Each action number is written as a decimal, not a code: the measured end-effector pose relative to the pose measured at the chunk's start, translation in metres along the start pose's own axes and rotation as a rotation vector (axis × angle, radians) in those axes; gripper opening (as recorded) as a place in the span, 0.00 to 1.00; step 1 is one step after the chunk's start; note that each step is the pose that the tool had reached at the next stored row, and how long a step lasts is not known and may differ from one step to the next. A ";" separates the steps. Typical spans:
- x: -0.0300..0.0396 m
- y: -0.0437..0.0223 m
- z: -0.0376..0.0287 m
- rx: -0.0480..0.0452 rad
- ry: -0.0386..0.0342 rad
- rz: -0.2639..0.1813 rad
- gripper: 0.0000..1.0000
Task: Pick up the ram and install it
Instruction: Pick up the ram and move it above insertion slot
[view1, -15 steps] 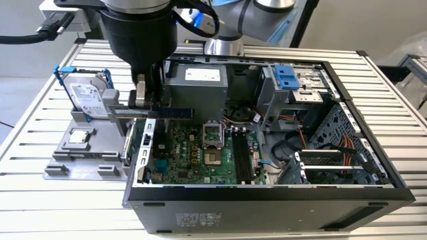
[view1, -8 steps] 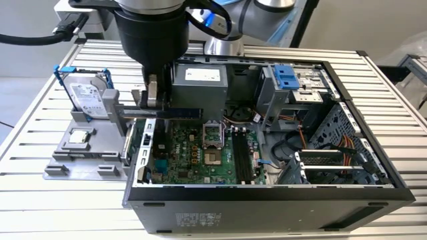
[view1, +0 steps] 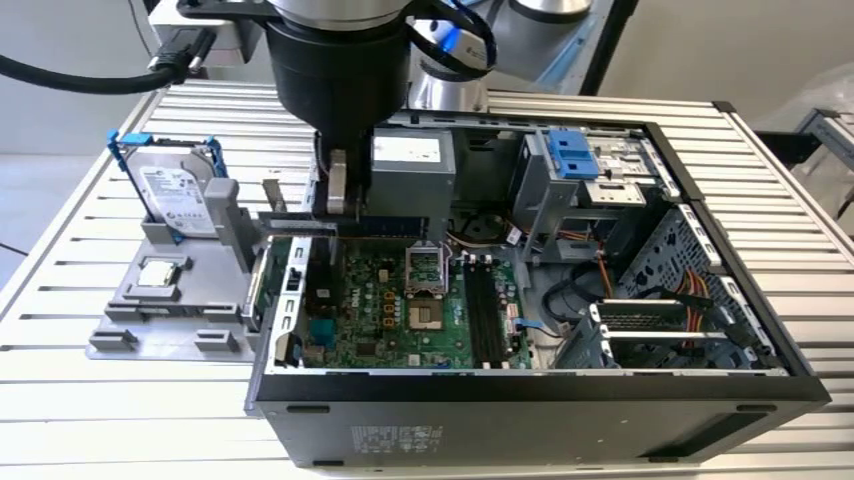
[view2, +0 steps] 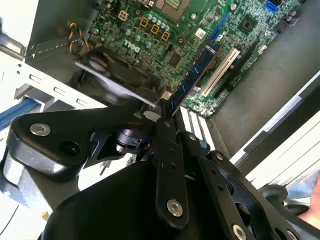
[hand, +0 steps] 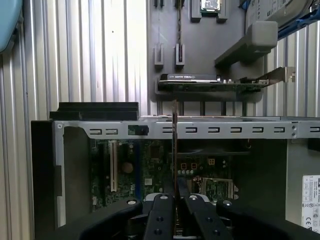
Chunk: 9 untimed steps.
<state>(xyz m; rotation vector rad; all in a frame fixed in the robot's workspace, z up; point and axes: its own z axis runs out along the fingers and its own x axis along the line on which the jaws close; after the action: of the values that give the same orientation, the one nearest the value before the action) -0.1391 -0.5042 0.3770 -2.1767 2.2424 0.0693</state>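
Note:
The ram (view1: 394, 224) is a thin bluish-green stick, and my gripper (view1: 334, 212) is shut on it. It hangs level above the back-left part of the motherboard (view1: 387, 310) inside the open computer case (view1: 534, 395). In the second wrist view the ram (view2: 192, 75) sticks out from between the black fingertips (view2: 165, 117), over the green board. The first wrist view has the ram (hand: 174, 145) edge-on as a thin line rising from the gripper (hand: 173, 200). The long black memory slots (view1: 483, 315) lie further toward the exterior view's right of the board.
A grey fixture (view1: 167, 325) beside the case holds a hard drive in a blue frame (view1: 178, 195), a small silver processor chip (view1: 160, 272) and an upright green expansion card (hand: 210, 82). Drive cages and cables (view1: 627, 250) fill the case's right half.

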 end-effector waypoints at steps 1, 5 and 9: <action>-0.0001 -0.0022 0.0000 0.0000 0.0000 0.000 0.00; -0.0004 -0.0121 -0.0002 -0.0001 0.0000 -0.001 0.00; -0.0007 -0.0219 -0.0004 -0.0001 0.0000 -0.002 0.00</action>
<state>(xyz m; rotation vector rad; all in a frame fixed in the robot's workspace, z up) -0.1173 -0.5042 0.3770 -2.1785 2.2407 0.0694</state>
